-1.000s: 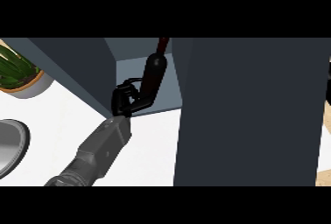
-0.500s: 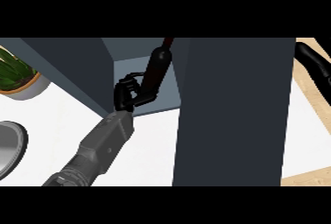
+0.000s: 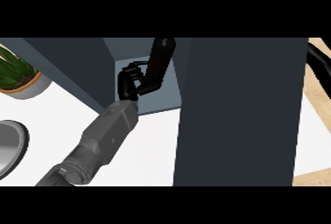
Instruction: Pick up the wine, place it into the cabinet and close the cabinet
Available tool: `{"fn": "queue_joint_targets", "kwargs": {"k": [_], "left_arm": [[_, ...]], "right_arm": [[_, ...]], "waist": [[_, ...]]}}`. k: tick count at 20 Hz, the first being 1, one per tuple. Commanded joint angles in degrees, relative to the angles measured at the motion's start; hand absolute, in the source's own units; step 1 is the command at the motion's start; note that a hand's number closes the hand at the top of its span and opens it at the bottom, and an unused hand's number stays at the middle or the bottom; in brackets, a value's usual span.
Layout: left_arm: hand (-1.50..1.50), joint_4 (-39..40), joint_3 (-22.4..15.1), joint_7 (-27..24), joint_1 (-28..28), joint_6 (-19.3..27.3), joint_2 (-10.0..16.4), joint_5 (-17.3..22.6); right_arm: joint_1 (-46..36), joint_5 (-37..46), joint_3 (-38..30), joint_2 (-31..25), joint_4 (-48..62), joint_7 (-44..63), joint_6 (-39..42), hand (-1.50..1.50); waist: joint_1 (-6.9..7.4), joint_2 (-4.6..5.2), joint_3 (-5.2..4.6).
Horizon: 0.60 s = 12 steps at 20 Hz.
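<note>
Head view: the cabinet (image 3: 65, 61), dark slate, is taking up most of the frame's middle, w/ its door (image 3: 239, 113) standing open as a broad dark panel on the right of the opening. Inside the opening a pale grey-blue inner wall (image 3: 165, 94) is showing. The wine (image 3: 160, 61), a dark bottle, is sitting within that opening, leaning slightly, neck pointing twd the cabinet's top edge; whether its base is resting on the cabinet floor can't be told. The left hand (image 3: 129, 85) is reaching into the opening from below-left and is wrapping its black fingers round the bottle's lower part, thumb side partly hidden. Its grey forearm (image 3: 103, 135) is running diagonally down from the cabinet mouth twd the frame's lower-left. The white counter (image 3: 45, 113) is spreading out in front of and left of the cabinet. Left of the cabinet, near the top, a green plant (image 3: 12, 68) is sitting in a tan pot (image 3: 32, 86). Further down on that side, a round metal vessel (image 3: 9, 148) is being cut off by the frame edge. Right of the door, a pale wood-grain surface (image 3: 317, 131) is showing, and above it the right hand (image 3: 317, 54) is appearing only as a black curved shape at the edge; its state can't be told.
</note>
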Motion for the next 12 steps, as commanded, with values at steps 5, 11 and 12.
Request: {"fn": "queue_joint_targets", "kwargs": {"k": [5, 11, 12], "left_arm": [[1.5, 0.5, -0.71, 2.89, -5.19, 3.42, 0.0, 1.39], [1.5, 2.63, 0.26, 5.4, -6.91, 2.58, 0.0, 2.23], [1.5, 2.92, 0.76, 5.96, -8.1, 2.75, 0.0, 2.47]], "right_arm": [[2.89, -2.71, -2.91, -1.08, -1.2, -1.35, 1.93, -1.5], [2.22, -1.19, -1.95, -0.8, -1.99, 0.56, 0.21, -1.5], [2.61, -2.85, -2.68, -1.18, -0.9, -1.19, 2.08, -1.5]], "waist": [[0.32, 0.15, 0.17], [1.11, 0.13, 0.04], [1.02, 0.7, 0.14]]}}
